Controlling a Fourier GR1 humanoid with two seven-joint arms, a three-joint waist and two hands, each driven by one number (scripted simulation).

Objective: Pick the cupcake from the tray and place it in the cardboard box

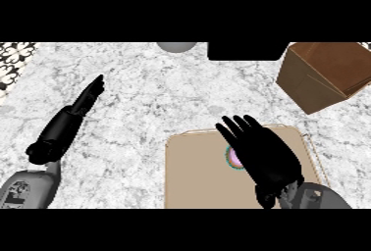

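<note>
A: Where is the cupcake?

B: On the tray, toward its middle. Only a sliver shows: a pink top with a teal edge, peeking out at the left side of the right robot hand, which covers the rest.

A: Is that robot hand holding it?

B: Not that I can see. Its fingers are straight and spread, pointing up the view, with the palm over the cupcake. Whether the palm touches it, I cannot tell.

A: And the tray itself?

B: Tan, with rounded corners, lying flat on the marbled white table at the lower right. The grey forearm crosses its lower right corner.

A: The cardboard box?

B: Brown, at the upper right of the table, turned at an angle, its open top facing up. It stands apart from the tray, beyond its far right corner.

A: The other arm?

B: The left robot hand is at the left, well away from the tray, fingers straight and held together, pointing up the view, holding nothing.

A: Anything else?

B: A grey round object and a black rectangular shape at the table's far edge.
</note>
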